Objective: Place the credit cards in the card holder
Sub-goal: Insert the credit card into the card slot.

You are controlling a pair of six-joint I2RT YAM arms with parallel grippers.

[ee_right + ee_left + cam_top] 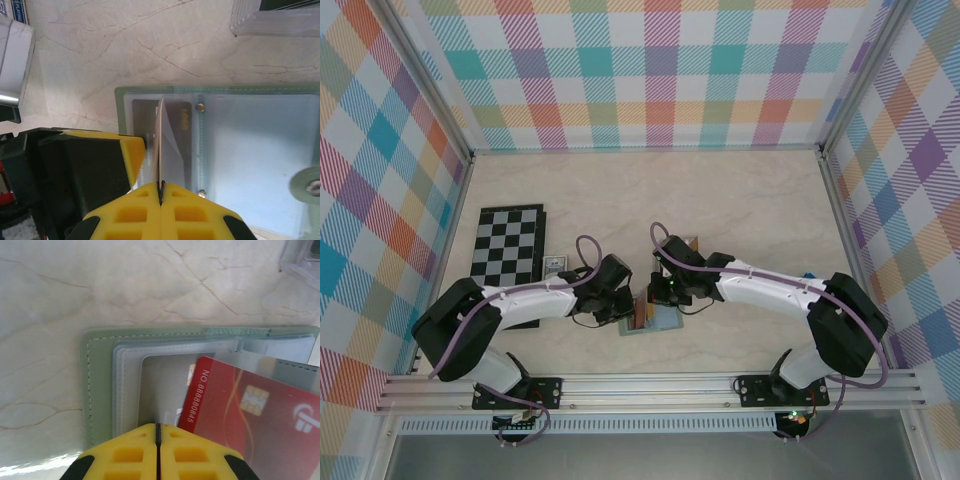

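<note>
Left wrist view: the card holder [97, 390] is seen lying open on the bench [100, 285], clear sleeves upward. The red card [240, 415] is tilted over its right half and partly overlaid by a sleeve. The left end effector [158, 432] is closed, fingers together at the holder's near edge; whether a sleeve is pinched cannot be told.

In the right wrist view the right end effector [161, 190] is clamped on a thin card seen edge-on, judged to be that red card. It is poised over a pocket where a dark card [142, 117] is already seated, and is judged to be only partly entered.

If it is pushed at an angle, the soft sleeve could be buckled. The holder could also be slid across the bench, since nothing visibly pins it. The two end effectors are set close together, so contact between them is also a risk.
</note>
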